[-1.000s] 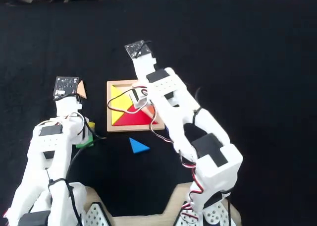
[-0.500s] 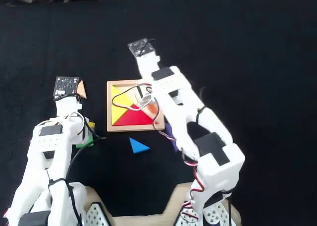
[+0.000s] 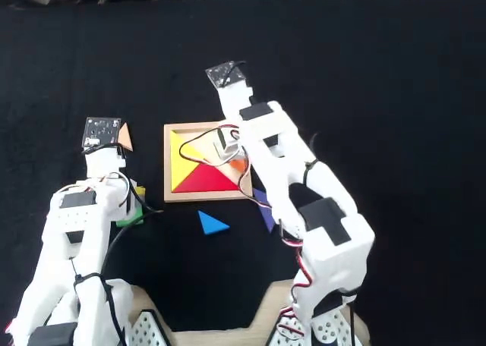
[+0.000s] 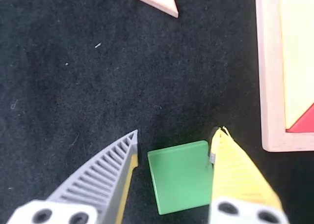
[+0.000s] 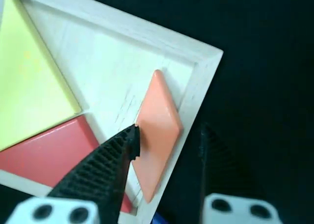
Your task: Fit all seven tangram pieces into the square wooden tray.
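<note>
- Over the last second my right arm has swung toward the far right across the tray point(image 3: 167, 164), and more of the orange parallelogram point(image 5: 158, 130) at the tray's right edge now shows. My left arm has not shifted.
- At the far left, my left fingers point(image 4: 177, 131) are spread around the green square point(image 4: 179, 175). The yellow one touches one edge and the grey one stands just off the other, so nothing is clamped. I judge I am placed there to take this piece next, and it lies flat with nothing crowding it.
- The pale triangle point(image 3: 124, 137) lies on the black tabletop point(image 3: 395, 95) beyond the green square, just beside my left wrist head and near the tray's left rim.
- In the tray, the yellow triangle point(image 3: 182, 168) fills the left side and the red triangle point(image 3: 209, 180) the near side. They meet along one edge, and bare wood is left on the far and right sides.
- My right fingers point(image 5: 169, 130) are released, one on each side of the orange parallelogram. The black one touches its corner and the other is well off it. The piece lies against the right rim and seems to ride up on it, so I judge it not yet seated. That rim is what stands in its way.
- The blue triangle point(image 3: 213, 223) waits on the tabletop in front of the tray.
- The purple piece point(image 3: 266, 213) lies partly under my right arm, so its shape is hard to tell.
</note>
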